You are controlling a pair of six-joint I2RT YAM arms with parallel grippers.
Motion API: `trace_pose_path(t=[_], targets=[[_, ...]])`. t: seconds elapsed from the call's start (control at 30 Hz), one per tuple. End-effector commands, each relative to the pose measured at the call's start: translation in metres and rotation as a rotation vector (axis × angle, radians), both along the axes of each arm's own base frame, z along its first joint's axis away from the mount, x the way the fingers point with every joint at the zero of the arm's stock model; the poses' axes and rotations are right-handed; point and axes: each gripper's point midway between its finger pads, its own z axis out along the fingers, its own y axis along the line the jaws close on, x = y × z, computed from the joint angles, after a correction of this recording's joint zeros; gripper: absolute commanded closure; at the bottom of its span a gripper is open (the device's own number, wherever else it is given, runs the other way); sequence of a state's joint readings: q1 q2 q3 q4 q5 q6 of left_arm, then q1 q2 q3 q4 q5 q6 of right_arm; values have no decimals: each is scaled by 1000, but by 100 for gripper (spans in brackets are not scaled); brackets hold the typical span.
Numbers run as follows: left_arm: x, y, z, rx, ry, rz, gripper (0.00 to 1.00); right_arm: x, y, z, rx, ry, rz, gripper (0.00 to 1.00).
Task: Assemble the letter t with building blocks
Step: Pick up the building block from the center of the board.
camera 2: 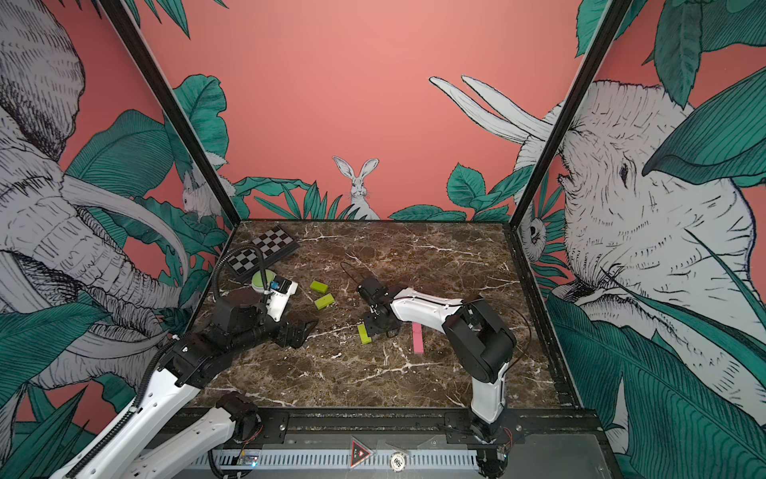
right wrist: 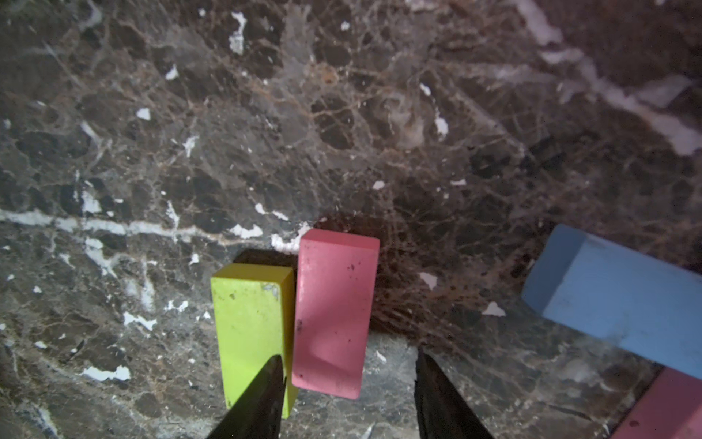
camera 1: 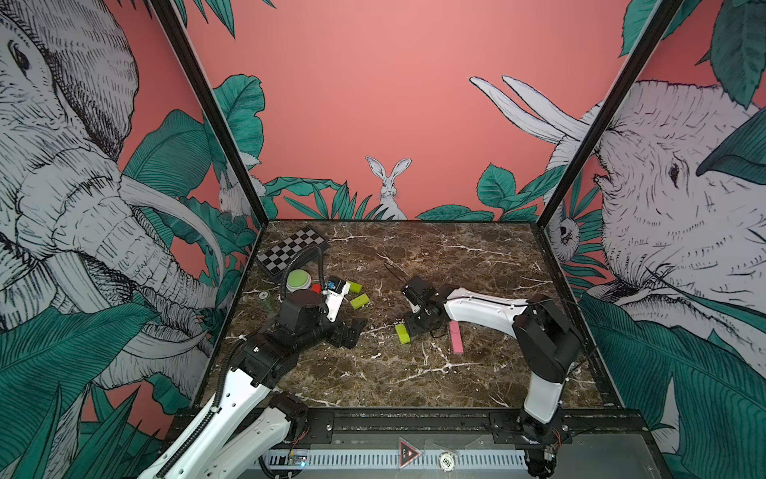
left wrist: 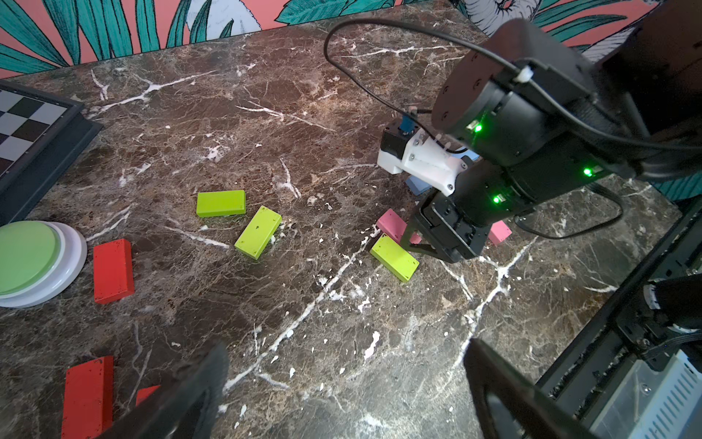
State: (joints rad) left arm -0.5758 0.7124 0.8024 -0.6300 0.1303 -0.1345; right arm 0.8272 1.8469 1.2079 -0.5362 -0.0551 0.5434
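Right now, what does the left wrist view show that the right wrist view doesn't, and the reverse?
Only the left wrist view: the chequered board, the green-topped button, red blocks and two loose lime blocks. Only the right wrist view: the right arm's jaws standing either side of the pink block, a gap showing on one side. Both: that pink block, the lime block beside it, a light blue block and the marble table.

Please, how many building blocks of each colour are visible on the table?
Lime green blocks: 3
Red blocks: 3, one mostly hidden
Pink blocks: 2, perhaps more under the right arm
Light blue blocks: 1, partly covered
Total: 9 at least
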Motion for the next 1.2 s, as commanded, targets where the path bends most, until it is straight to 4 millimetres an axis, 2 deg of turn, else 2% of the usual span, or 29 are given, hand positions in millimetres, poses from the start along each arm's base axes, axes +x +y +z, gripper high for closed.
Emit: trace_pose_path(t=[0.0,0.23,0.77,1.0,1.1,1.17], targets=[[-3,1,-1,9,1,-6,1,4,0,-1,-28,-22,-11,48],[-3,1,-1,11,2,-6,1,5,-3,-9,-53,-19,-18,50],[-3,1,-1,10,2,-7,1,8,1,-14,-53,-10,-15,52],[-3,1,-1,12,3,-5,1,7,-1,-17,-76,-1,2,62],[-3,1,-1,11,4,-7,1,7,0,-17,-79,-1,23,71],[-3,1,-2,11,6,-9,1,6,-1,-16,-91,-5,42,73]])
